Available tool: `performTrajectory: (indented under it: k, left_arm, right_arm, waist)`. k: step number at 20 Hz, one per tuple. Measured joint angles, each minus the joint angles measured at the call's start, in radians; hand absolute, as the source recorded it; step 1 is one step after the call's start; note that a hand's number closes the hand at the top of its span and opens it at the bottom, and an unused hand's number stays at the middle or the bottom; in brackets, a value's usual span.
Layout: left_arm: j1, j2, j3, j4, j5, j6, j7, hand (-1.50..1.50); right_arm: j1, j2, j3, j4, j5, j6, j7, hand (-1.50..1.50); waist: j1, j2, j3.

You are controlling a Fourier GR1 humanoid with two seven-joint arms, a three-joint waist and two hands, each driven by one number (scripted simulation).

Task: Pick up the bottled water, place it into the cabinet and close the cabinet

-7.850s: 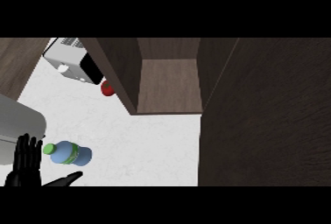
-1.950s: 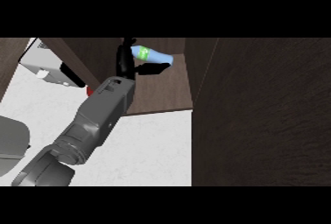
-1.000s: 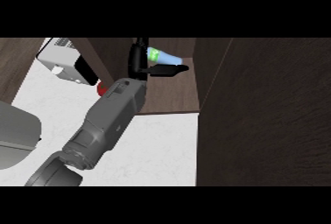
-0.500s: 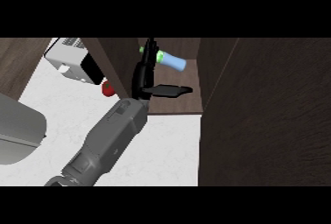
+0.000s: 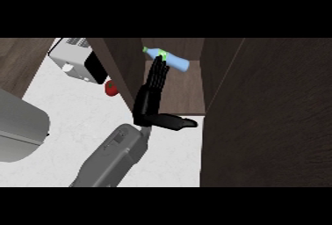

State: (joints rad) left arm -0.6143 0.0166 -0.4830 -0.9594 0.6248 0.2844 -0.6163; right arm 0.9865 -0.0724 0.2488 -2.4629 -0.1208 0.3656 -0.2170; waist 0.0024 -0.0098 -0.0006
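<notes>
The bottled water (image 5: 174, 61), blue with a green cap end, lies on its side deep inside the open cabinet (image 5: 185, 94). My left hand (image 5: 149, 99) is inside the cabinet's opening with its fingers (image 5: 157, 74) straight and pointing at the bottle. The thumb (image 5: 175, 122) sticks out to the right near the shelf's front edge. The fingertips reach the bottle's green label, and I cannot tell whether they touch it. The hand is open and holds nothing. My grey left forearm (image 5: 113, 158) comes up from the lower edge. The right hand does not show.
A wide dark wooden panel (image 5: 266, 114) fills the right side next to the cabinet's opening. On the white counter (image 5: 71, 127) to the left stand a white toaster (image 5: 77, 66), a small red object (image 5: 111, 88) and a large grey object (image 5: 19, 127).
The bottle went from the counter into the cabinet in my left hand. The hand has since let go, straightened its fingers and drawn back toward the shelf's front.
</notes>
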Motion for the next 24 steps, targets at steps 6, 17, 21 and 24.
performTrajectory:
  k: [6, 17, 21, 24]
  left_arm:
    - [0.165, 0.04, -0.077, -0.238, -0.025, 0.006, 0.061, 1.5]
    - [0.462, 0.244, -0.085, -0.585, -0.001, -0.029, 0.118, -1.5]
    - [0.563, 0.322, -0.048, -0.686, 0.017, -0.04, 0.111, -1.5]
    - [0.633, 0.359, -0.014, -0.74, 0.046, -0.059, 0.098, -1.5]
  right_arm:
    - [-0.009, -0.049, -0.012, -0.006, 0.023, 0.031, -0.013, -1.5]
    - [0.017, -0.229, 0.029, -0.028, 0.081, 0.2, -0.052, 1.5]
    - [0.013, -0.251, 0.09, -0.033, 0.1, 0.224, -0.075, 1.5]
    - [0.021, -0.27, 0.15, -0.036, 0.109, 0.238, -0.076, 1.5]
  waist:
    - [0.003, 0.0, 0.0]
    - [0.006, -0.002, -0.001]
    - [0.005, -0.004, -0.002]
    - [0.001, -0.005, -0.002]
